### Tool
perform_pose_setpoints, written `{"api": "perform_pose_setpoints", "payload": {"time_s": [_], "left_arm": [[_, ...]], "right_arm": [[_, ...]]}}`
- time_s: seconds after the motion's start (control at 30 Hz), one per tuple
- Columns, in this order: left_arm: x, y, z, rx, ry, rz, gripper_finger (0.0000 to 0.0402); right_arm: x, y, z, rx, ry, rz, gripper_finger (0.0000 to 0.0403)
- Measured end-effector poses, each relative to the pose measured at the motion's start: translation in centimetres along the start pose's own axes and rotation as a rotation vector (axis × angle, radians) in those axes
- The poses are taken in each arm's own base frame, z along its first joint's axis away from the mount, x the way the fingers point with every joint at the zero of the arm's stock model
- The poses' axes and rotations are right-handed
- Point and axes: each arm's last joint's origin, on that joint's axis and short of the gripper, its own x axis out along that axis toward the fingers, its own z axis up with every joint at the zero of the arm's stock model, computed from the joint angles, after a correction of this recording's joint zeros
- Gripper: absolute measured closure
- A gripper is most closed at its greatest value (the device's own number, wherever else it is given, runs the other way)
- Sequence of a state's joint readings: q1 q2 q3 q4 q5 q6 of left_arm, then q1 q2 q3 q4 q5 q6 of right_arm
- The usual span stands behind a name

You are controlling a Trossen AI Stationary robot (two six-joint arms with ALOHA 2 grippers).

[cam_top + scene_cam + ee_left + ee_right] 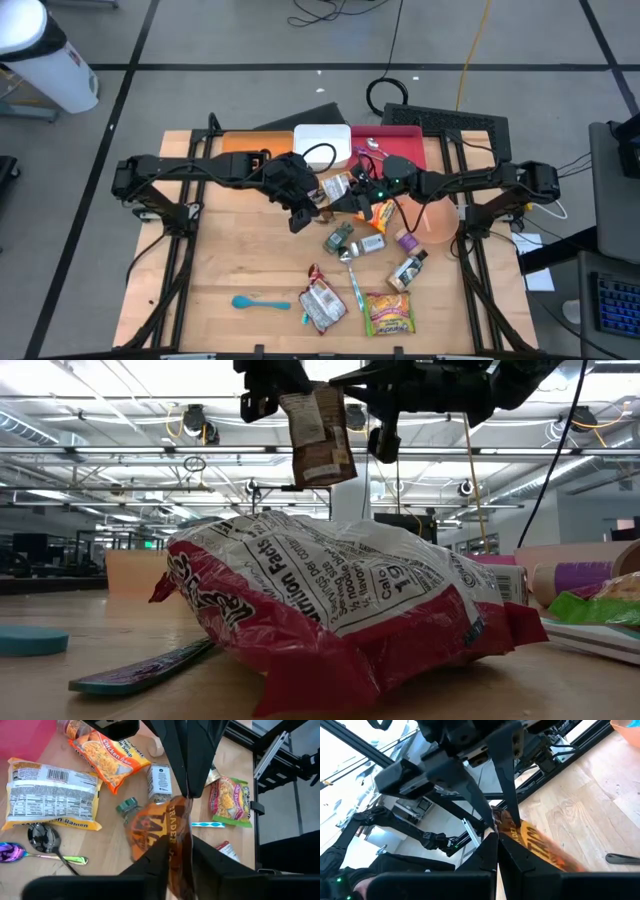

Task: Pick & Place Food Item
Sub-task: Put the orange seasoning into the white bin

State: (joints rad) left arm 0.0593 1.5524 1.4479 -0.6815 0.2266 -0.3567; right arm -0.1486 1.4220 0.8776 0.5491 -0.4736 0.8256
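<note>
We work over a wooden table [230, 250] whose near half is strewn with food packets, while a white container [322, 142] and a red tray [400, 140] sit at the far edge, likely places for a drop. Both arms meet above the table's middle, and between them hangs the task's item, a brown snack packet [318, 435], lifted clear of the surface and dangling above the clutter. The left gripper [181, 842] has its fingers slightly open and closing around one edge of that packet, and the right gripper [496, 836] is clamped fully on the opposite edge, so the packet is pinched by the right gripper alone for now; we judge this to be a handover in mid-air, with the packet held high so it cannot snag on what lies below. Beneath it lie a red and white chip bag [340, 610], a ramen packet [52, 795], a chicken noodle soup packet [107, 755] and a green noodle packet [388, 312]. Smaller still are a blue spoon [258, 302] near the front edge and a metal spoon [50, 842] beside the ramen.
</note>
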Motion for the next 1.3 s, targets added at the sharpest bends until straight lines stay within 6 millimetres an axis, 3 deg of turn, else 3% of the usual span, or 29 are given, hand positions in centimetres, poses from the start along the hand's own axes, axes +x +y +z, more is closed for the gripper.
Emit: {"api": "perform_pose_setpoints", "payload": {"time_s": [0.2,0.6,0.83,1.1,1.3], "left_arm": [[-0.1,0.1,0.1,0.008,-0.005,0.0,0.0395],[-0.2,0.5,0.3,-0.005,-0.01,0.001,0.0398],[-0.4,1.2,0.5,0.016,-0.018,0.011,0.0399],[-1.4,4.4,1.5,0.055,-0.034,0.007,0.0399],[-3.2,8.4,1.9,0.086,-0.014,0.092,0.04]], "right_arm": [[0.0,0.0,0.0,0.0,0.0,-0.001,0.0403],[0.0,0.0,0.0,-0.001,-0.003,-0.001,0.0397],[-0.1,0.1,0.5,-0.012,-0.037,0.018,0.0343],[-1.5,-1.0,2.8,0.02,-0.16,0.009,0.0258],[-2.7,-2.1,4.5,-0.039,-0.35,-0.116,0.0226]]}}
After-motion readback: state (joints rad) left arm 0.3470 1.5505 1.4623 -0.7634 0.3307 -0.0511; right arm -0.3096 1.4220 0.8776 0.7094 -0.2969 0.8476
